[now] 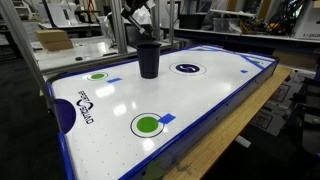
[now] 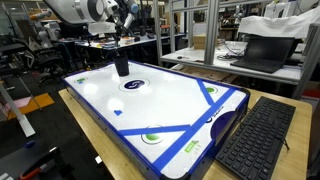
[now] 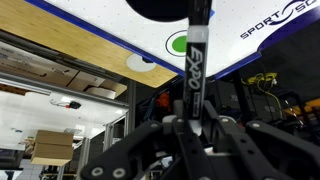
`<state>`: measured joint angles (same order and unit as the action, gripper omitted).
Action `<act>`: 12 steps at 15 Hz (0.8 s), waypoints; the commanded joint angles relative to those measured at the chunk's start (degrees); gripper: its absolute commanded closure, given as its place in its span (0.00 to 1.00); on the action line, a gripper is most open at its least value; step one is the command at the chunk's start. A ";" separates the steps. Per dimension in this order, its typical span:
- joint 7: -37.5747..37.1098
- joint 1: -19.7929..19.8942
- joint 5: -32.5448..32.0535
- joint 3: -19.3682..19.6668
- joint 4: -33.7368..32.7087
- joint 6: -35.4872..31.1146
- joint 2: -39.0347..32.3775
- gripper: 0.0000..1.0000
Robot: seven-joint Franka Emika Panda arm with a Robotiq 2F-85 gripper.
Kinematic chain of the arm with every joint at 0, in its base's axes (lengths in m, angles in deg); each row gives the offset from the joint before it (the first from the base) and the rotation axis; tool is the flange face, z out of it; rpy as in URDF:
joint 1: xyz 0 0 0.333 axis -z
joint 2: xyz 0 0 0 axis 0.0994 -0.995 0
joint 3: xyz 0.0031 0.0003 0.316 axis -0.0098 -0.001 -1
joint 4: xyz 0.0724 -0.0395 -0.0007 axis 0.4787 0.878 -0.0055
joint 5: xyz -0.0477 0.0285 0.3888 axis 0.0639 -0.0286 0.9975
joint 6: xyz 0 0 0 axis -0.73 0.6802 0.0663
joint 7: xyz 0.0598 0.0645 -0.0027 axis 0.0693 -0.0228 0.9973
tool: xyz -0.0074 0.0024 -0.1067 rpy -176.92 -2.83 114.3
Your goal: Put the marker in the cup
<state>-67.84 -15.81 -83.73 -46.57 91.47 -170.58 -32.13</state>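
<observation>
The cup (image 1: 149, 60) is a tall dark tumbler standing upright near the far end of the white air hockey table (image 1: 215, 100). It also shows in an exterior view (image 2: 121, 66) and as a dark rim at the top of the wrist view (image 3: 160, 8). My gripper (image 3: 197, 125) is shut on the marker (image 3: 197, 60), a black stick with white lettering that points toward the cup. In both exterior views the gripper (image 1: 139, 22) (image 2: 121, 30) hangs just above the cup's rim. Whether the marker's tip is inside the cup cannot be told.
Flat green discs (image 1: 147, 124) (image 1: 97, 75) lie on the table, which has a blue rim (image 2: 190, 140). A keyboard (image 2: 255, 140) and a laptop (image 2: 262, 50) sit beside it. A wooden bench top (image 1: 250, 130) carries the table. A cardboard box (image 1: 55, 40) stands behind.
</observation>
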 commanded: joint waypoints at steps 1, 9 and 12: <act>5.31 3.32 1.57 -3.57 -1.01 -2.18 -2.37 0.95; 11.35 9.20 4.15 -9.94 -0.86 -0.89 -5.84 0.48; 10.69 9.22 4.31 -9.48 -0.33 0.33 -4.70 0.27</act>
<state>-58.57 -7.63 -80.64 -54.97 91.23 -171.60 -37.61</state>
